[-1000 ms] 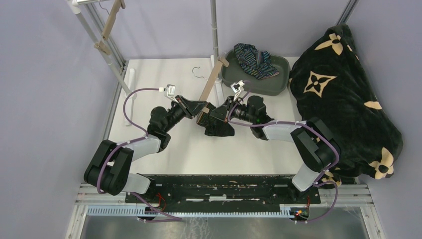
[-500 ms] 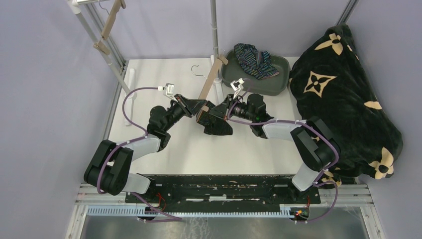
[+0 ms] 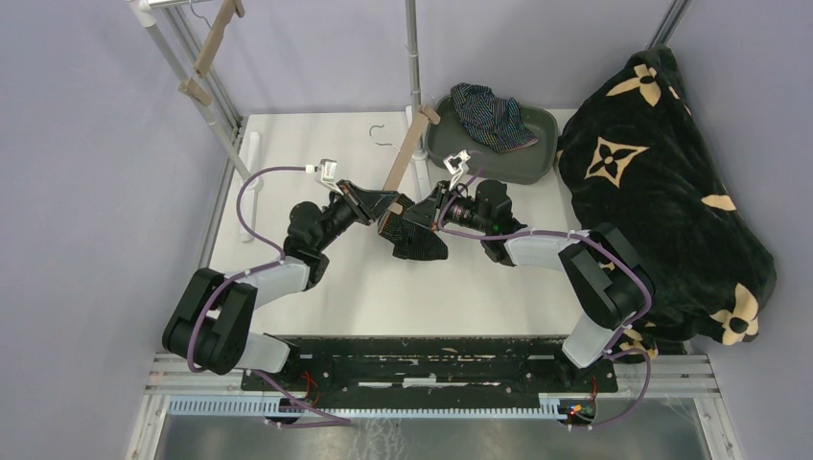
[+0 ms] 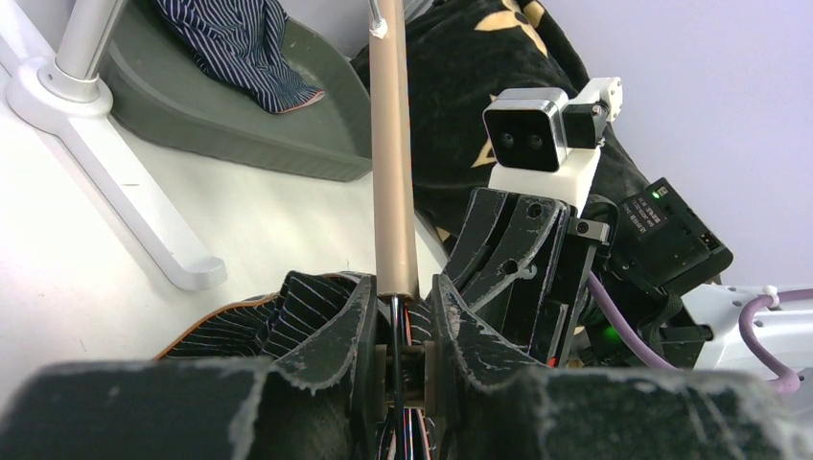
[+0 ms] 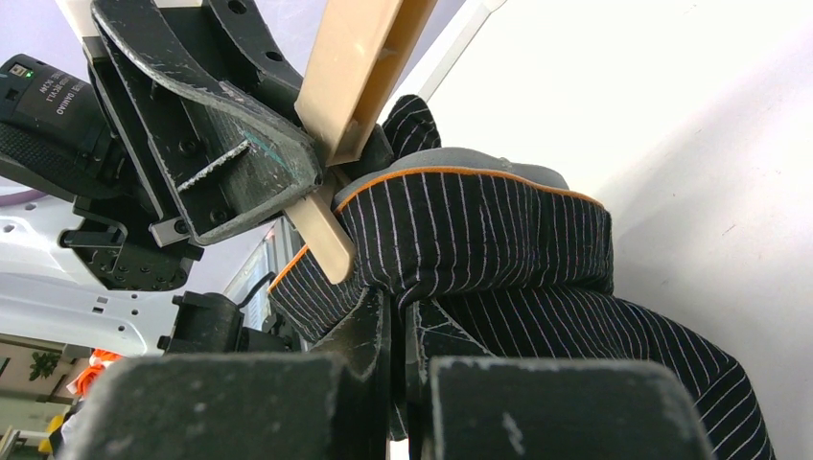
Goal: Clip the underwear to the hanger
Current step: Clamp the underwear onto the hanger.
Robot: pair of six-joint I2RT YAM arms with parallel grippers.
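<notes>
At mid-desk, where the two arms meet:

- Left pincer point(image 4: 398, 335): fingers drawn nearly together on the lower end of the hanger point(image 4: 393, 163). The clip there is buried between the fingers and hard to make out.
- Right pincer point(image 5: 398, 331): pressed together, pinching a fold of the pinstriped underwear point(image 5: 479, 230). Whether that cloth sits inside the clip cannot be told.
- Hanger, overhead point(image 3: 407, 153): a tan bar with its long axis slanting from the pincers away toward the far right. Its upper end is beside the far-left corner of the tray point(image 3: 537, 163), and a wire hook juts from its left side.
- Pinstriped underwear, overhead point(image 3: 420, 244): bunched below the two pincers, hanging down to the desk point(image 3: 316, 153). An orange-edged band is turned toward the hanger's end. Its full outline is lost under the right pincer point(image 3: 417, 216).
- Navy underwear point(image 3: 492, 117): crumpled in the tray, well apart from both pincers.
- Blanket point(image 3: 662, 192): heaped at the desk's right edge, partly cut off.
- Left pincer, overhead point(image 3: 383, 206): just beside the right.
</notes>
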